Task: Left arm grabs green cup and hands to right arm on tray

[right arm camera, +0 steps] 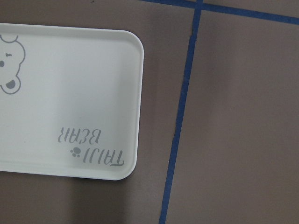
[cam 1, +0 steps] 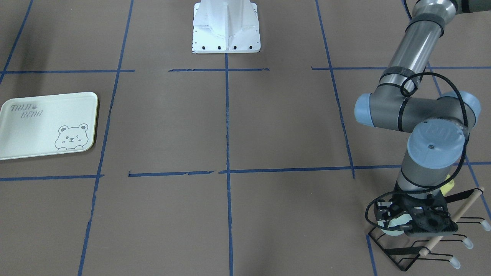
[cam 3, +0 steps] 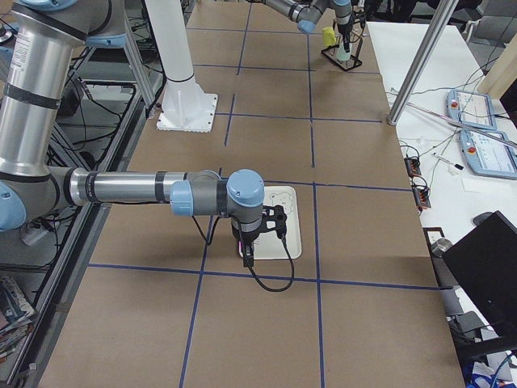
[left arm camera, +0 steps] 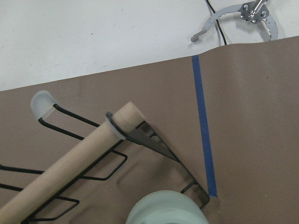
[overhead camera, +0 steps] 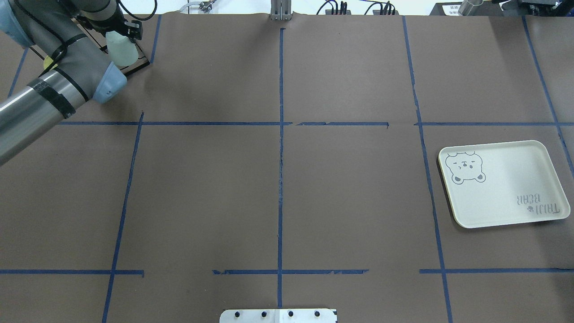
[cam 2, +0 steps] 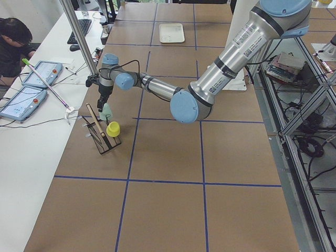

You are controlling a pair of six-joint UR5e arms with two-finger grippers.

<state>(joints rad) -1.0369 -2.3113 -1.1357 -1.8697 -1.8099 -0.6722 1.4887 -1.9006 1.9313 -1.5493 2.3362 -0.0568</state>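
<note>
The green cup is a pale mint cup at the far left of the table, over the black wire rack. My left gripper is closing on the cup, which still sits on the rack, as the exterior left view shows. The cup's end fills the bottom of the left wrist view. The tray with the bear drawing lies empty at the right. My right gripper hangs over the tray's near edge; I cannot tell if it is open or shut. The right wrist view shows only the tray.
A yellow cup sits on the rack beside a wooden dowel. The rack stands near the table's far edge. The white robot base is at the table's middle edge. Blue tape lines cross the brown table.
</note>
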